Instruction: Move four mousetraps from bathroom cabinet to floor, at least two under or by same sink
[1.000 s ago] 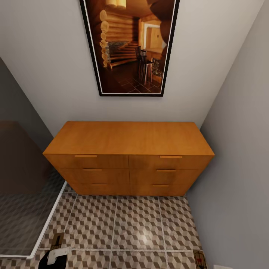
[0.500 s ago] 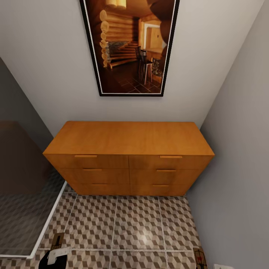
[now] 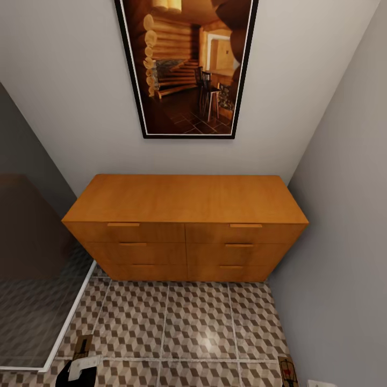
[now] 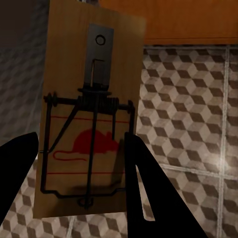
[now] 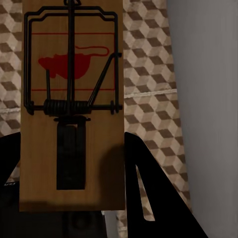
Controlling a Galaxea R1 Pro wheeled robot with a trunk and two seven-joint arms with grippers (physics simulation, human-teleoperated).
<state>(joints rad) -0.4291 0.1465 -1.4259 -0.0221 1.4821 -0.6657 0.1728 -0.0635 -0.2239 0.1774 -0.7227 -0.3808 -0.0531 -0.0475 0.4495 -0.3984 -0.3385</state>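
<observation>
1. Straight ahead, the cabinet [image 3: 185,226] stood shut against the wall, above the bathroom floor [image 3: 199,322].
2. The left gripper [image 4: 82,168] pinched one mousetrap [image 4: 87,114] between its fingers.
3. The right gripper [image 5: 69,178] clamped a second mousetrap [image 5: 72,99] beside a grey wall [image 5: 208,99].

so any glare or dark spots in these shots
Head view: a bright glare spot on the floor tiles in front of the cabinet. Left wrist view: similar glare on the tiles, gripper fingers in black silhouette beside the mousetrap. Right wrist view: the trap's lower end is shadowed.
</observation>
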